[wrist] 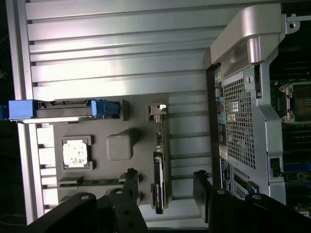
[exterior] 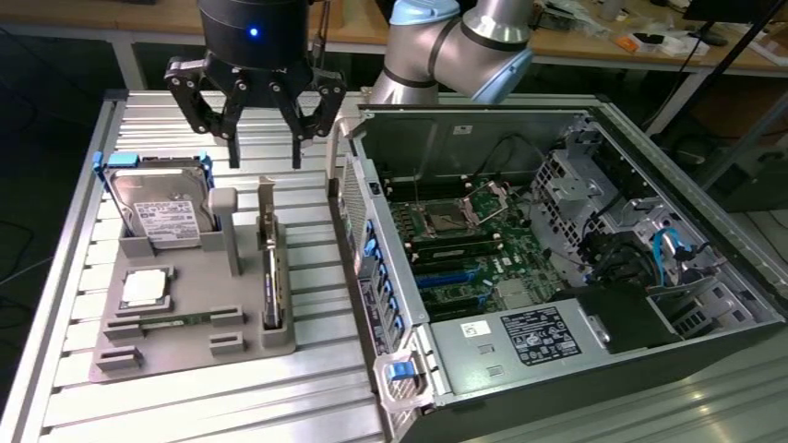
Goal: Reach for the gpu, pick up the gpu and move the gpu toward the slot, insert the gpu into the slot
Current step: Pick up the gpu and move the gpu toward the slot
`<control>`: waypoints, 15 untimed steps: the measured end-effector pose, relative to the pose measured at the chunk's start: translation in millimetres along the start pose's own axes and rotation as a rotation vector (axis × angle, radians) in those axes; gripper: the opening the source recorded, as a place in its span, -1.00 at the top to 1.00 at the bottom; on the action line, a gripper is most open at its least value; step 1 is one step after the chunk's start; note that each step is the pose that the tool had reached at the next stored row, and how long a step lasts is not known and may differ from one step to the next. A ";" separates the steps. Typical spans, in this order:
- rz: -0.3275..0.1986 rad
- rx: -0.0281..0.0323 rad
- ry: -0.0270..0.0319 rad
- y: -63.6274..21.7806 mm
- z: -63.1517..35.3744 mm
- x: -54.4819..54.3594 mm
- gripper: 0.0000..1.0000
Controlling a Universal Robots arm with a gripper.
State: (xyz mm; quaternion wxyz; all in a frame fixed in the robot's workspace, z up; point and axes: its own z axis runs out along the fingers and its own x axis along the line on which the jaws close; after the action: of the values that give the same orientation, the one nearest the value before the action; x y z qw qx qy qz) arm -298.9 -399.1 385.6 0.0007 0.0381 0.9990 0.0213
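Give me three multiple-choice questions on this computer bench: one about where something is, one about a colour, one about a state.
1. Where is the thin green circuit card with the silver bracket?
A) standing on edge in the grey moulded tray
B) lying flat on the floor
C) held up in the air

2. What colour are the end pieces on the boxy silver hard drive?
A) red
B) blue
C) yellow

3. How is the black claw?
A) shut on the card
B) open and empty above the tray
C) shut and empty

Answers:
1 A, the card stands in a groove of the tray.
2 B, blue pieces flank the drive.
3 B, its fingers are spread with nothing between them.
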 end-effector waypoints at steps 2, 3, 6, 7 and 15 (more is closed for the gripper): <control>0.000 0.0000 0.0000 0.0 0.0 0.0 -0.31; 0.000 0.0000 0.0000 0.0 0.0 0.0 -0.44; 0.000 0.0001 0.0000 0.0 0.0 0.0 -0.56; 0.000 0.0001 0.0000 0.0 0.0 0.0 -0.56; -0.005 0.0001 0.0003 0.0 0.0 0.0 -0.56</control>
State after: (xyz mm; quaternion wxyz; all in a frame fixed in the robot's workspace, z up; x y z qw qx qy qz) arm -298.9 -399.1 385.6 0.0006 0.0357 0.9991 0.0212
